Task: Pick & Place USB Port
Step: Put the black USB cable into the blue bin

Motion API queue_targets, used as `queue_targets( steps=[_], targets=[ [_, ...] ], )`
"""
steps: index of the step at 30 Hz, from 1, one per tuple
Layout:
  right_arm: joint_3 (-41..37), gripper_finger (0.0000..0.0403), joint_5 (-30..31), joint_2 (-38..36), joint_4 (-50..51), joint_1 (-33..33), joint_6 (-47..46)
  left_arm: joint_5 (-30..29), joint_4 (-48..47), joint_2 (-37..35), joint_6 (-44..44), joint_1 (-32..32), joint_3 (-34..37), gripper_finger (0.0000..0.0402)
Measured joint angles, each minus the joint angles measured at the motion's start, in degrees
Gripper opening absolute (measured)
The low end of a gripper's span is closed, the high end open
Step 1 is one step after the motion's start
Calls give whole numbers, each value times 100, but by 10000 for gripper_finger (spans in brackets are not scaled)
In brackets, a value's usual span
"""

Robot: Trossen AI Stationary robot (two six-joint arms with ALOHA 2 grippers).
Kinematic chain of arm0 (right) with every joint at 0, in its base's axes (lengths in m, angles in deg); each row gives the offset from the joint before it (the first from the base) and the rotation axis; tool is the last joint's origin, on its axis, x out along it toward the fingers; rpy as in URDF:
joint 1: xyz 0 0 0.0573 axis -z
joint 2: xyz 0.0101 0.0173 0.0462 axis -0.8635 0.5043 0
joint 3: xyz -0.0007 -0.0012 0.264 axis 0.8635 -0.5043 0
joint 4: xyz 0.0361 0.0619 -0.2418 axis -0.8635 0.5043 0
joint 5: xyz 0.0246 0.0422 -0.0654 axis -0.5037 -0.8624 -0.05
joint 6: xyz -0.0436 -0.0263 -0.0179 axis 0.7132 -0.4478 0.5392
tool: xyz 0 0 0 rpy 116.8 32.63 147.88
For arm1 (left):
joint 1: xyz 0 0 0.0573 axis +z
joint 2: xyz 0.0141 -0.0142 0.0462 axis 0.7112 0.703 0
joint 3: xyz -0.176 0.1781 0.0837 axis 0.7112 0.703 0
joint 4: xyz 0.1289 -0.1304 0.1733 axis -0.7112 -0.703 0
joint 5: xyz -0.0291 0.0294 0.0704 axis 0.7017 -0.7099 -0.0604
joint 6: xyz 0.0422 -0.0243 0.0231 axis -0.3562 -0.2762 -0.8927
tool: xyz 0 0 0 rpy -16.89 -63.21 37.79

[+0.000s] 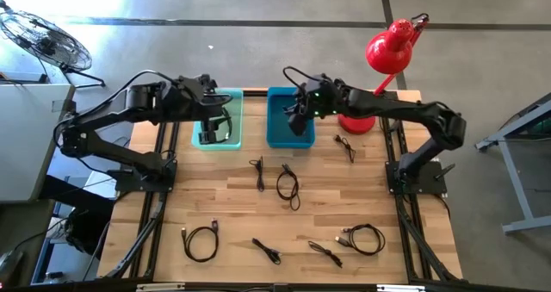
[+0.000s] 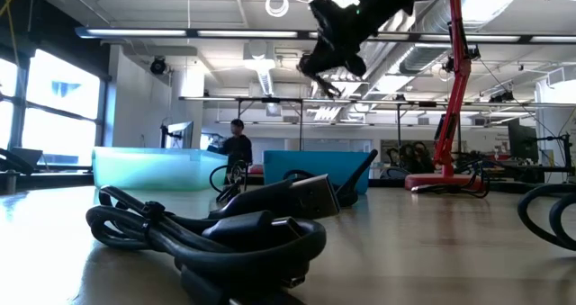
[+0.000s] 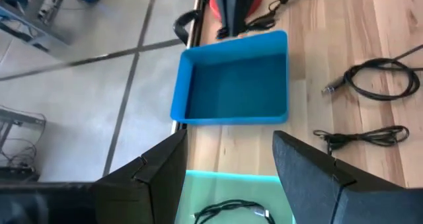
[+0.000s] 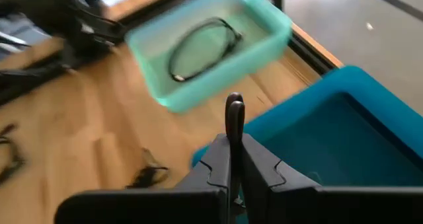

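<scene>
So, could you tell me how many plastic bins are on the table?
2. The teal bin sits at the far edge of the table with a cable in it; the blue bin stands right beside it. None looks hidden.

The bench (image 1: 344, 197) is pale wood in butcher-block strips, smooth with a soft sheen. The teal tray (image 1: 217, 120) looks like translucent plastic, slightly frosted; the blue tray (image 1: 277, 128) is opaque plastic, smooth and matt. The cables (image 1: 287, 185) have black rubbery jackets with a dull gloss, and one plug (image 2: 310, 195) shows a hard moulded shell. The lamp (image 1: 389, 51) is glossy red painted metal. The left pincer (image 3: 228, 168) has matt black fingers (image 3: 317, 178). The floor (image 1: 258, 3) is polished grey concrete.
</scene>
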Motion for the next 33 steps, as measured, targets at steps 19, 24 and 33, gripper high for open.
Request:
queue_targets(
  steps=[19, 24, 33],
  targets=[
    [0, 35, -164, 854, 513, 241, 198, -74, -154, 384, -66, -2, 0, 215],
    [0, 105, -197, 836, 509, 241, 173, -72, -261, 412, -66, -2, 0, 215],
    [0, 195, -237, 620, 536, 237, 90, -73, -272, 414, -66, -2, 0, 215]
  ],
)
